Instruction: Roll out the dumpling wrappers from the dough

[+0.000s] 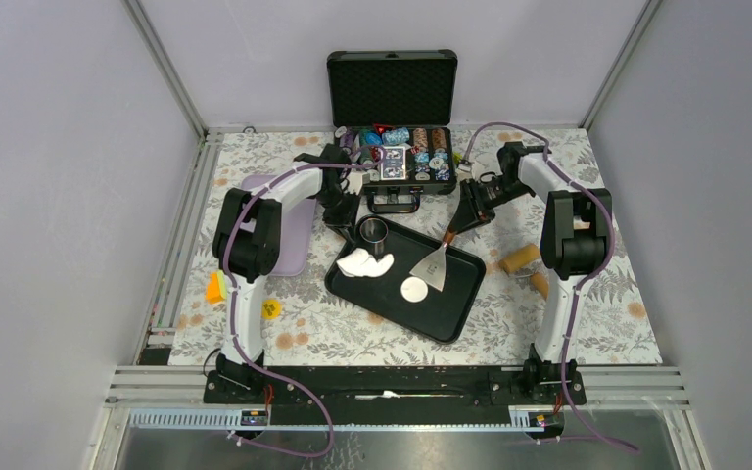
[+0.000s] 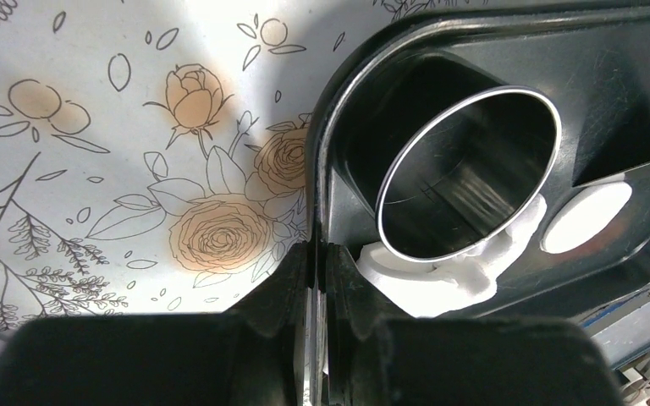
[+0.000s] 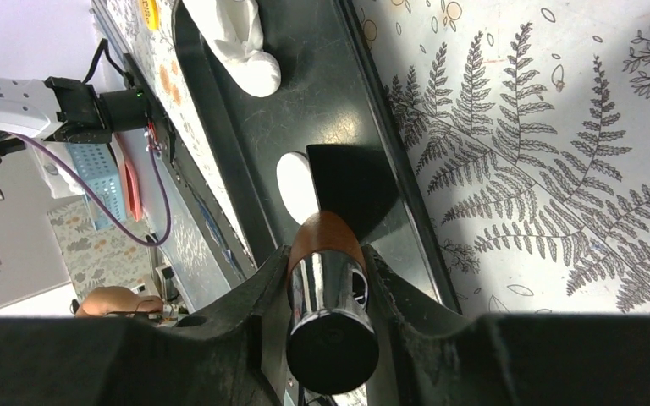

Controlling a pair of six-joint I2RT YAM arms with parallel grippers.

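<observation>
A black tray [image 1: 462,279] holds a crumpled scrap of dough [image 1: 364,262], one round dumpling wrapper [image 1: 414,289] and a steel ring cutter [image 1: 373,231]. My left gripper [image 1: 351,220] is at the tray's far-left corner. In the left wrist view it [image 2: 317,249] is shut on the tray's rim [image 2: 320,169], with the ring cutter [image 2: 465,173] standing beside the dough [image 2: 440,283]. My right gripper [image 1: 462,220] is shut on the wooden handle of a scraper [image 1: 432,266]. In the right wrist view, the gripper [image 3: 326,254] holds the scraper's blade [image 3: 355,182] against the wrapper's [image 3: 294,186] edge.
An open case of poker chips [image 1: 392,127] stands behind the tray. A purple board [image 1: 294,230] lies on the left under the left arm. A wooden rolling pin [image 1: 521,258] lies to the right of the tray. Small orange [image 1: 214,289] and yellow [image 1: 270,309] items sit near the left.
</observation>
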